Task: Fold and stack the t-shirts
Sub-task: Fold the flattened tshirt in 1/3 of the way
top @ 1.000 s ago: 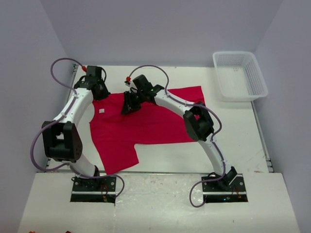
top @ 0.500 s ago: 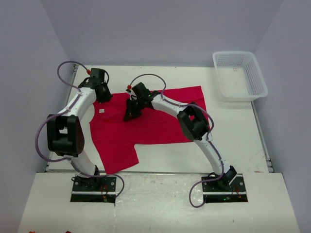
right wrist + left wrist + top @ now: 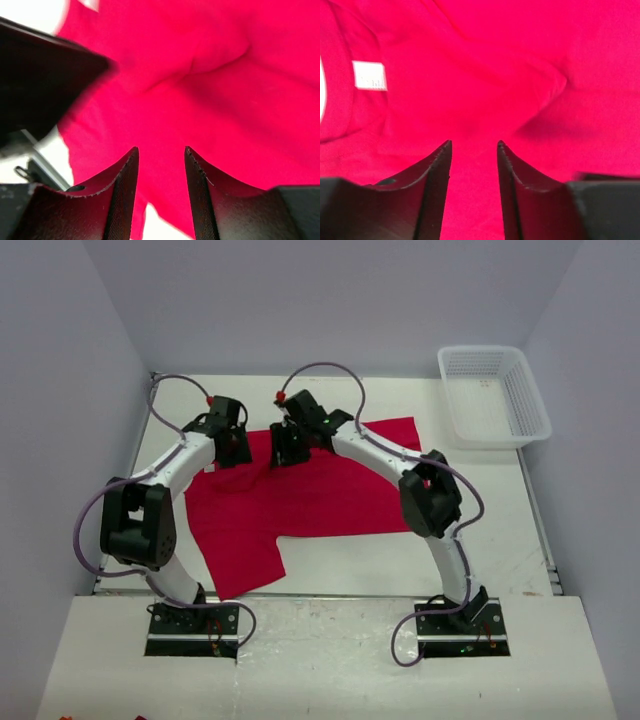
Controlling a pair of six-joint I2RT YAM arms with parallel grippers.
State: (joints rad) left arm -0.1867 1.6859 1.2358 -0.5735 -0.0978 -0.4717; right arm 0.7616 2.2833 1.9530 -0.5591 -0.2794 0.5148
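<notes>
Bright red short-sleeved cloth t-shirt (image 3: 300,495) lies spread at centre frame; your left gripper (image 3: 474,150) and right gripper (image 3: 161,155) hover side by side above its upper edge, jaws narrowly parted and holding nothing, apparently placed to pinch that edge for a fold.

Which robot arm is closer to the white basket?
The right arm: the white basket sits at the far right, on its side; the left arm stands beyond the red t-shirt.
</notes>
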